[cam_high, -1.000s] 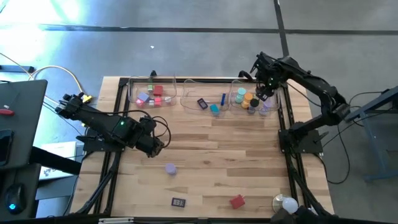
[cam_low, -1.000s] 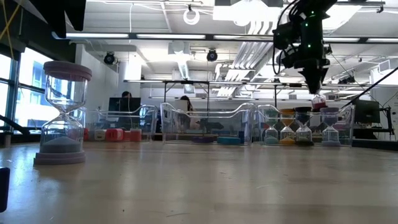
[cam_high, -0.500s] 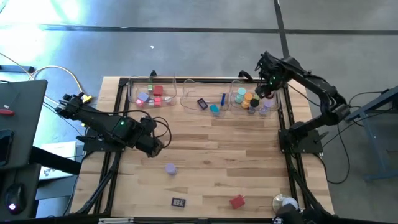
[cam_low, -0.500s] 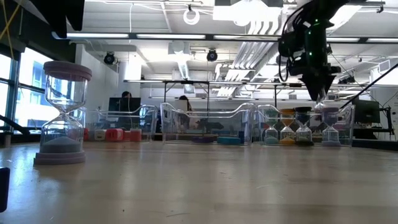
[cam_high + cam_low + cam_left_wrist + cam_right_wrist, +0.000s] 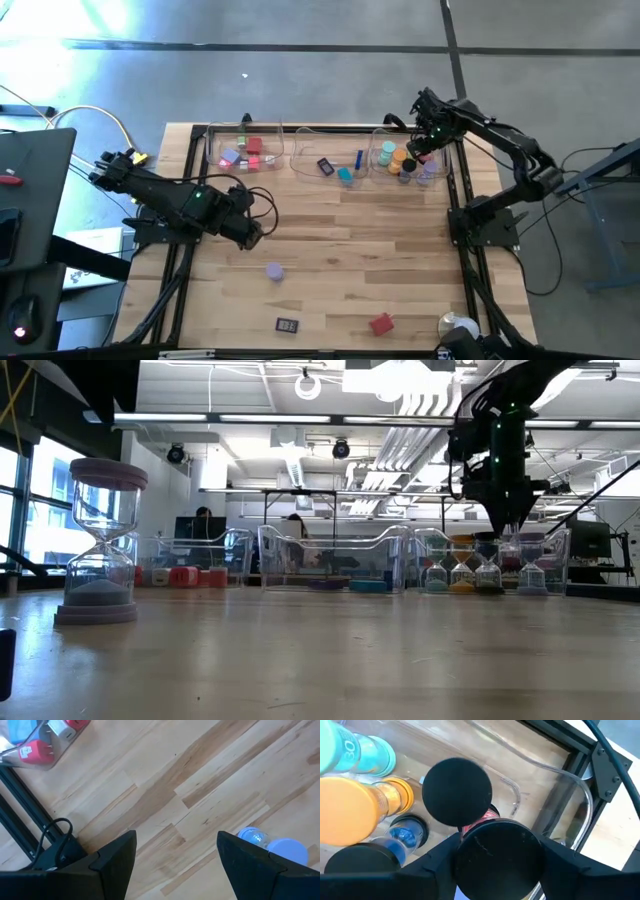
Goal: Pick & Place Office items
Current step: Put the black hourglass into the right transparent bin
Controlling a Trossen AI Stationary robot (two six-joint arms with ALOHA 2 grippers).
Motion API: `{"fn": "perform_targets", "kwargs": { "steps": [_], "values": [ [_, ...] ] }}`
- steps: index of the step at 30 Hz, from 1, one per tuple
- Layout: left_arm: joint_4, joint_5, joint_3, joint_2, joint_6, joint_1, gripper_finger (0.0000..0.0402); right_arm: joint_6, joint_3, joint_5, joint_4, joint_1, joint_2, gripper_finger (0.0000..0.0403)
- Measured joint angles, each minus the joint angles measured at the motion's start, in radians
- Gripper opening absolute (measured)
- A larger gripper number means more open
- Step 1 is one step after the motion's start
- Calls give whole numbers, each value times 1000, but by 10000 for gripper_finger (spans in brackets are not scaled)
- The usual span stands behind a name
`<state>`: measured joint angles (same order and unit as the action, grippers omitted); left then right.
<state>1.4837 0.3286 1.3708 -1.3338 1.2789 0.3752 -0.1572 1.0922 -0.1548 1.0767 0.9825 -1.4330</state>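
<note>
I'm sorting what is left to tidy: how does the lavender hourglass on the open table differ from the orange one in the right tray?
The lavender hourglass stands alone on bare wood, outside any tray; the orange hourglass sits inside the right clear tray, crowded among other hourglasses. The lavender one is nearer the left gripper; the orange one is just beside the right gripper. Both stand upright.

- Right gripper (image 5: 495,885): fingertips hidden behind a black-capped timer (image 5: 497,852).
- White bulb (image 5: 460,325) cut by the near edge.
- Small dark item (image 5: 287,324): too small to identify.
</note>
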Motion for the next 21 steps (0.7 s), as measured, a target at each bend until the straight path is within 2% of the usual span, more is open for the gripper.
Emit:
{"fn": "perform_targets", "kwargs": {
  "steps": [8, 10, 15, 21],
  "values": [
    [0, 0, 0, 0, 0, -22, 269, -8, -28, -3, -21, 0, 0, 195],
    [0, 0, 0, 0, -1, -22, 269, -8, -31, -2, -22, 0, 0, 209],
    [0, 0, 0, 0, -1, -22, 269, -34, -30, -3, -36, 0, 0, 272],
    [0, 0, 0, 0, -1, -22, 269, -32, -30, -3, -41, 0, 0, 292]
  ]
}}
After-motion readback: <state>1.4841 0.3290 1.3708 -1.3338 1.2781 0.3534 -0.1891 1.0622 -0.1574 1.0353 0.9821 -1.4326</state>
